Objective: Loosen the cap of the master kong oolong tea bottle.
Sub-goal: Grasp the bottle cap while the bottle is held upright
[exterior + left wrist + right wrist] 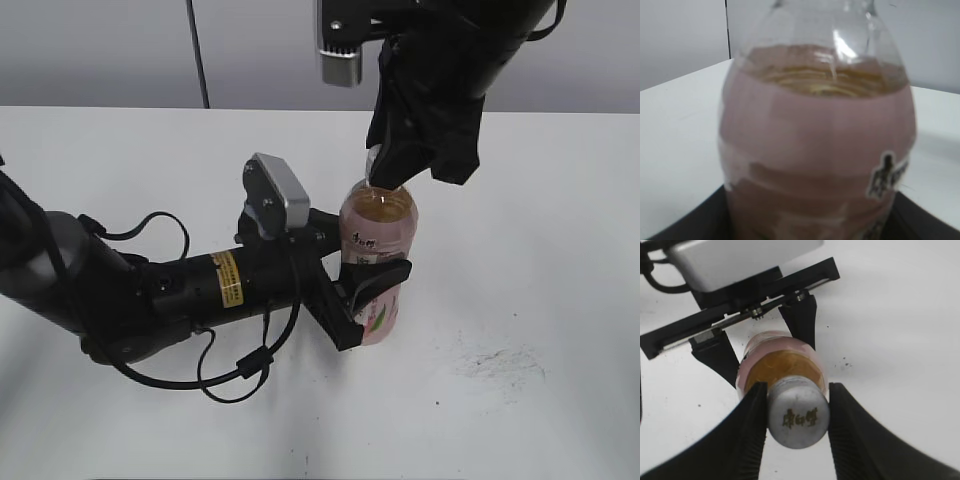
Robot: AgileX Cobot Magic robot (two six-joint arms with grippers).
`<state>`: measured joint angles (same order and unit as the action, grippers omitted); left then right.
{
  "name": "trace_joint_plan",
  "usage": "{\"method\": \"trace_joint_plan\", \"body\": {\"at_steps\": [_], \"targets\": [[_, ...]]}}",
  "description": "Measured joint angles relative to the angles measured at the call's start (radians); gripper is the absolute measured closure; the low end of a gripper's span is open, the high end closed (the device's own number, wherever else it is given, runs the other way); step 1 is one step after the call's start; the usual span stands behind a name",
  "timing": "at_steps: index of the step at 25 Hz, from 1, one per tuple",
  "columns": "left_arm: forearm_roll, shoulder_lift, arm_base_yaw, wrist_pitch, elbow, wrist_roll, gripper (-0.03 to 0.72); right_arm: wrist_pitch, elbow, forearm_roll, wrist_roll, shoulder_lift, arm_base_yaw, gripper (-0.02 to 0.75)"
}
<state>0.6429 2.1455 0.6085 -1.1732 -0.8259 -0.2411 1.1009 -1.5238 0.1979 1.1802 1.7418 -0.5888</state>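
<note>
A: How is the right end effector (796,412) set?

B: It is placed from above, with its two dark fingers (752,430) on either side of the cap (798,416). The left finger is seen touching the ribbed side; at the right finger a thin gap may remain, so a firm pinch cannot be confirmed. The cap is enclosed, though, not merely approached.

A: And the left end effector (372,290)?

B: It is closed around the lower body of the bottle (380,250), over the pink label, with the arm laid low across the surface (520,300). In the left wrist view the bottle's shoulder, amber tea and pink label are shown, very close, so the hold is judged from the exterior view.

A: Where is the bottle placed?

B: It is stood upright near the middle of the surface, somewhat toward the right edge, well away from every corner. The cap is still seated on the neck.

A: Which step is judged to be in hand?

B: The grasp on the cap is being set; turning is not yet evident.

A: What is called for next?

B: The right fingers would need to be pressed fully onto the ribs, then the wrist rotated about the bottle's axis while the body is held fast below. If the lower hold is slack, the whole bottle could be spun instead.
</note>
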Motion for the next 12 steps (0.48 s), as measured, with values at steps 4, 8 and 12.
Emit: {"method": "trace_joint_plan", "body": {"at_steps": [4, 8, 12], "targets": [[0.002, 0.000, 0.000, -0.001, 0.000, 0.002, 0.300, 0.006, -0.003, 0.000, 0.120, 0.000, 0.000, 0.458], [0.002, 0.000, 0.000, -0.001, 0.000, 0.002, 0.300, 0.005, -0.003, 0.005, 0.139, 0.000, 0.000, 0.456], [-0.004, 0.000, 0.000, -0.001, 0.000, -0.008, 0.300, 0.004, -0.002, 0.020, 0.118, 0.000, 0.000, 0.314]]}}
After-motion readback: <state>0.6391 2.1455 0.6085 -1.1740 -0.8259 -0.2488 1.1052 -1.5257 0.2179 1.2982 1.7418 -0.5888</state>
